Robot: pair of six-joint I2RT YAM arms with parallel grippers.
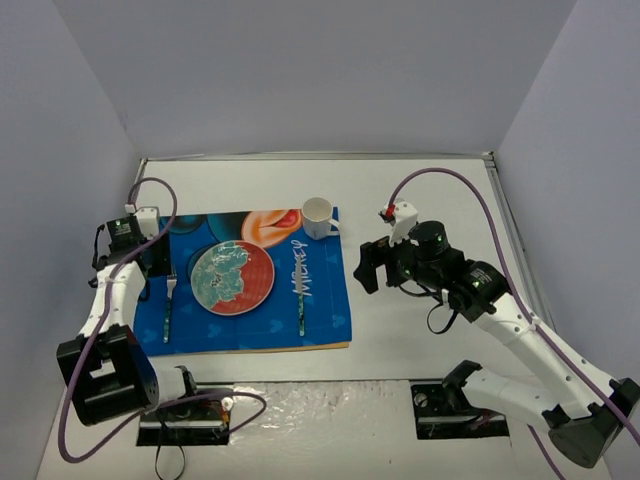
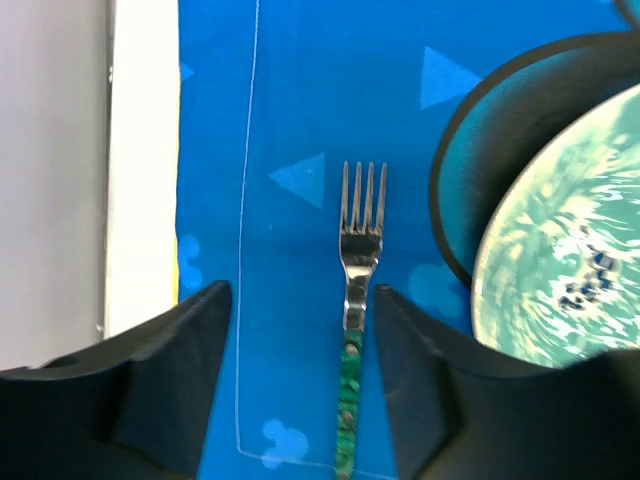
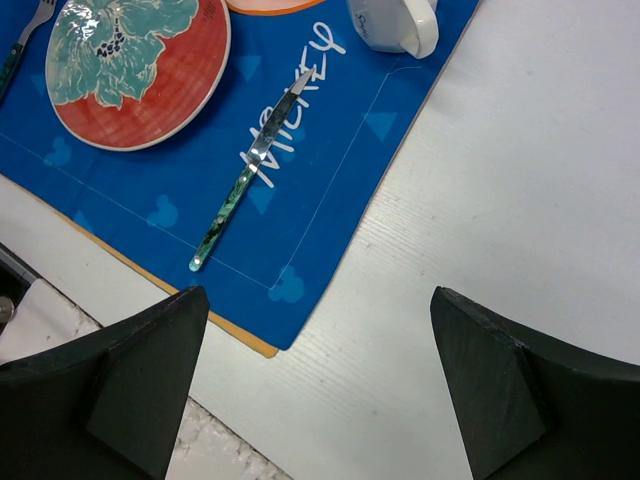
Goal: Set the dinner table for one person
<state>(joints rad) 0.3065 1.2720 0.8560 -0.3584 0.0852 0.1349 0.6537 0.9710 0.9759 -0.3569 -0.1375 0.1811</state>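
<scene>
On the dinner table (image 1: 420,190): one place laid on a blue placemat (image 1: 325,320), both grippers released.

Plate (image 1: 232,277) sits at the mat's centre. Fork (image 2: 360,245) lies to its left, tines pointing away from the arm bases. Knife (image 3: 248,175) lies to its right, across the white lettering, and mug (image 1: 318,216) stands at the mat's far right corner. Left gripper (image 2: 300,300): jaws spread, raised well above the table, clear of the fork. Right gripper (image 3: 315,300): jaws spread wide, holding nothing, over bare tabletop just beside the mat's right edge. Dinner table spans the whole work area beneath mat and arms.
</scene>
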